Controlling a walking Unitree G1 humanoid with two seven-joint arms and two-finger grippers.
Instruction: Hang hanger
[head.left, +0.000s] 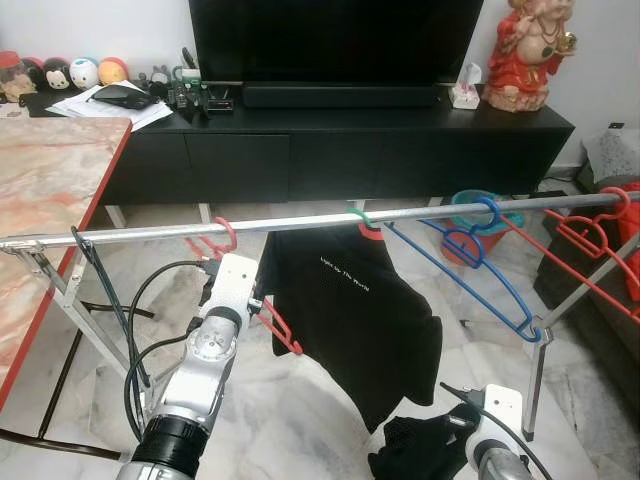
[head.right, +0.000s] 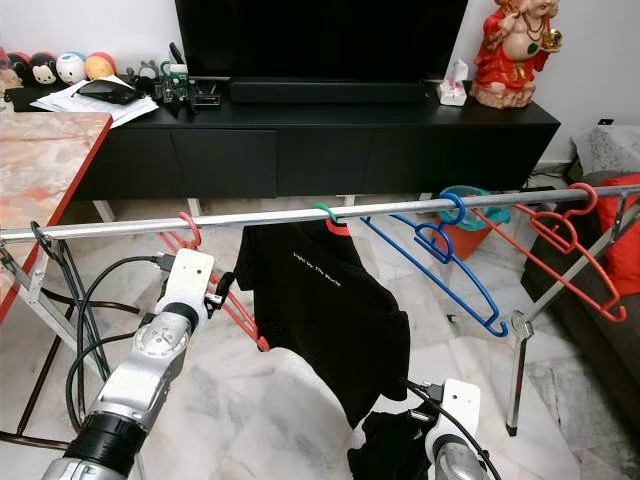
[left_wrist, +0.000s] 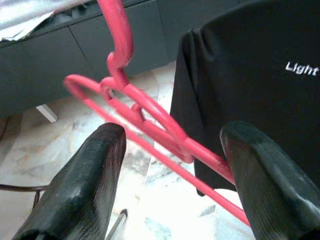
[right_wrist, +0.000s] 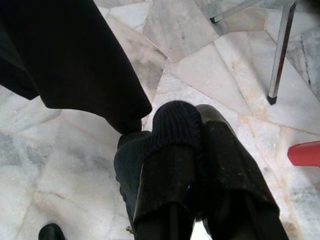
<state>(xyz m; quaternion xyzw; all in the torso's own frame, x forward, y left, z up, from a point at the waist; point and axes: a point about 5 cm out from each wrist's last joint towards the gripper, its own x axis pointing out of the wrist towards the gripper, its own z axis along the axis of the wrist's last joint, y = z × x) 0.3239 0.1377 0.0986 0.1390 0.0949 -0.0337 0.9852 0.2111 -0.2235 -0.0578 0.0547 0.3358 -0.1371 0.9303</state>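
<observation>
A red hanger (head.left: 280, 335) hangs by its hook (head.left: 226, 236) on the silver rail (head.left: 300, 221) of a drying rack. My left gripper (left_wrist: 172, 150) is raised to it and open; the hanger's neck and shoulder bars pass between the two black fingers (left_wrist: 85, 175) without being clamped. Just right of it a black T-shirt (head.left: 350, 310) with white lettering hangs from a green hook (head.left: 362, 215). Low at the front, my right gripper (right_wrist: 200, 150) is shut on a black knitted cloth (head.left: 410, 445) that droops toward the floor.
Blue hangers (head.left: 480, 250) and red hangers (head.left: 590, 240) hang further right on the rail. A rack leg (head.left: 540, 380) stands right of my right arm. A marble-top table (head.left: 40, 200) is on the left, a black TV cabinet (head.left: 330, 150) behind, a dark sofa (head.left: 590, 290) at right.
</observation>
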